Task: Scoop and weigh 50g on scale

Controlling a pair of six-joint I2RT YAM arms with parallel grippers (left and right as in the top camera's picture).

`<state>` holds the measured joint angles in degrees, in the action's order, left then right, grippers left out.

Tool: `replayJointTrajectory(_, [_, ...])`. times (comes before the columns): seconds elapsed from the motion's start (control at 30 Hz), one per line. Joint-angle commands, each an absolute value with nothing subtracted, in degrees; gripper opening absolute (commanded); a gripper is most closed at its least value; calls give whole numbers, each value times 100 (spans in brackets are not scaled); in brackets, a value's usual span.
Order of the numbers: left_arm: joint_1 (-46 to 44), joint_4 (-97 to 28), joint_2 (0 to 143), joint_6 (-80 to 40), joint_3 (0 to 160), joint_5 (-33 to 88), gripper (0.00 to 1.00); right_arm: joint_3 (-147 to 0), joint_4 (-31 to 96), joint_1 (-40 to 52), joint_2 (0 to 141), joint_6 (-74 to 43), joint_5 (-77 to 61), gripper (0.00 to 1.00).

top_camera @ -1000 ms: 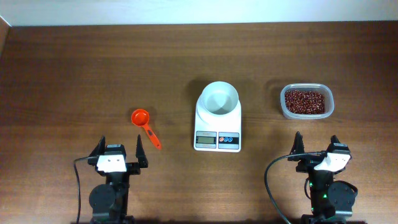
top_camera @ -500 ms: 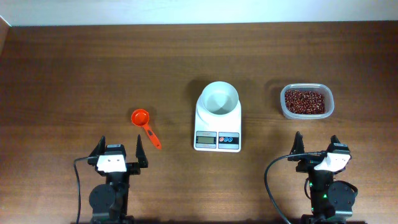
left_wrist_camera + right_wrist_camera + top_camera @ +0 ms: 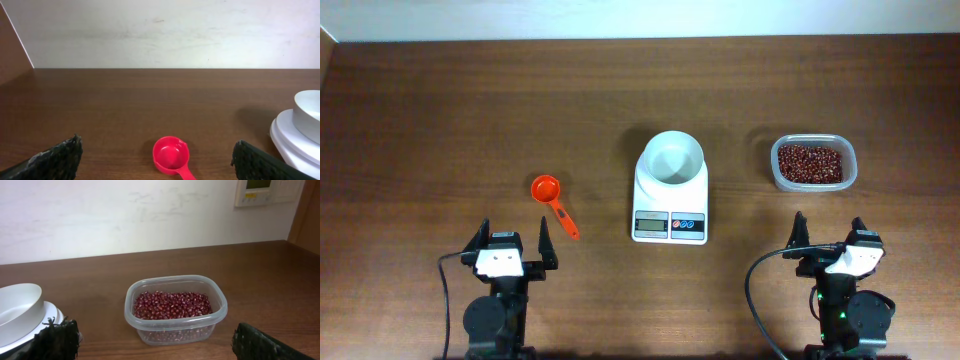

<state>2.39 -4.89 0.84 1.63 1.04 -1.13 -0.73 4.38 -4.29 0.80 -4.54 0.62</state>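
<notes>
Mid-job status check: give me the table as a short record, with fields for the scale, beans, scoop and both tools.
scale: centre of table; its white bowl looks empty; display too small to read
beans: heaped in clear tub, right of scale
scoop: red-orange, empty, lying on table left of scale
left tool: open, holding nothing, near scoop handle
right tool: open, holding nothing, in front of tub

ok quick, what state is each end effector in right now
left end effector: open, holding nothing
right end effector: open, holding nothing
</notes>
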Motion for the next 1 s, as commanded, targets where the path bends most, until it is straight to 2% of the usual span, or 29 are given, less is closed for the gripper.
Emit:
replayJointTrajectory(0.0, [279, -454, 40, 84, 54, -176, 99, -32, 471, -454, 21, -471, 69, 99])
replayJointTrajectory(0.27, [279, -725, 40, -456, 294, -169, 99, -32, 473, -454, 21, -471, 69, 99])
replayJointTrajectory(0.47, [279, -1393, 211, -454, 1114, -148, 99, -32, 471, -454, 21, -471, 69, 99])
replayJointTrajectory(0.73, [279, -2014, 2198, -622, 2519, 679, 99, -32, 473, -454, 21, -471, 69, 99])
replayJointTrajectory(0.87, [279, -2985, 3369, -622, 3920, 945, 99, -32, 473, -454, 21, -471, 71, 99])
replayJointTrajectory(0.97, [279, -3085, 3848, -624, 4449, 2001, 99, -32, 471, -454, 21, -471, 69, 99])
